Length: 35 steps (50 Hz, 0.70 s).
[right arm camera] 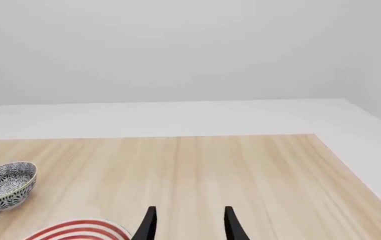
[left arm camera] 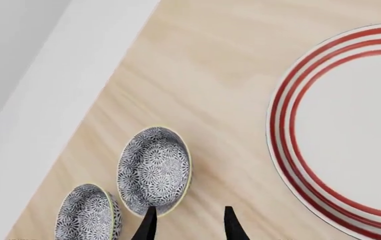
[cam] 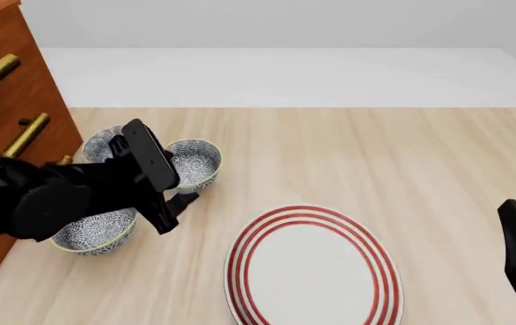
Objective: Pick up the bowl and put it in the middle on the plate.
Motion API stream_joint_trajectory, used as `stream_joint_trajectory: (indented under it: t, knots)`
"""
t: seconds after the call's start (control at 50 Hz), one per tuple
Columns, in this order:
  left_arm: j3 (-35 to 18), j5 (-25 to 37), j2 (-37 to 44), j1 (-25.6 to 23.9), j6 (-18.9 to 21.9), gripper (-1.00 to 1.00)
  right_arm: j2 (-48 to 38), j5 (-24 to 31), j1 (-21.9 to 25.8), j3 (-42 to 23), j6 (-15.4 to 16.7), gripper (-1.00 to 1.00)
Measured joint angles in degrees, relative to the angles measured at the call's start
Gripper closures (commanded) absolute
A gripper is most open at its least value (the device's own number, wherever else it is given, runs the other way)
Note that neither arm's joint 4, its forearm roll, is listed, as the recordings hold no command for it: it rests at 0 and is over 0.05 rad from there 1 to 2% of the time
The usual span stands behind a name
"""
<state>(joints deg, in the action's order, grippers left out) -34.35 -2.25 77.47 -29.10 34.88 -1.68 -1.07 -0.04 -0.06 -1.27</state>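
Approach step, nothing grasped yet. Left hand [left arm camera: 187, 225] is released, fingers spread; in the left wrist view one fingertip [left arm camera: 148, 220] overlaps the near rim of the bowl [left arm camera: 154, 170], the other sits over bare wood, so it looks lined up to pinch the rim wall. Can't tell if it's touching. In the front view the bowl [cam: 195, 162] sits left of centre on the surface [cam: 376, 149], partly behind the left arm, next to two lookalike bowls: one further back at left [cam: 100, 143], one nearer the camera at lower left [cam: 95, 230]. Plate [cam: 312, 267] is at bottom centre, empty, well apart from the bowl. Right hand [right arm camera: 187, 222] is also released, parked at the right edge of the front view, holding nothing. A wooden drawer cabinet [cam: 14, 88] stands at far left. Next, as I read it: lower the left hand so the rim sits between the fingers, clench, lift clear of the neighbouring bowls, carry right and toward the camera, set down inside the red rings. Risk: nudging the neighbour bowl.
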Motion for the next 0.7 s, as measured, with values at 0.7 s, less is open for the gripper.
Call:
stream_joint_trajectory:
  t: [0.7]
  knots:
    - [-1.2,-5.5,9.9,1.5,1.8,-1.0,0.0,0.0,0.0,0.0,-0.1,-1.0]
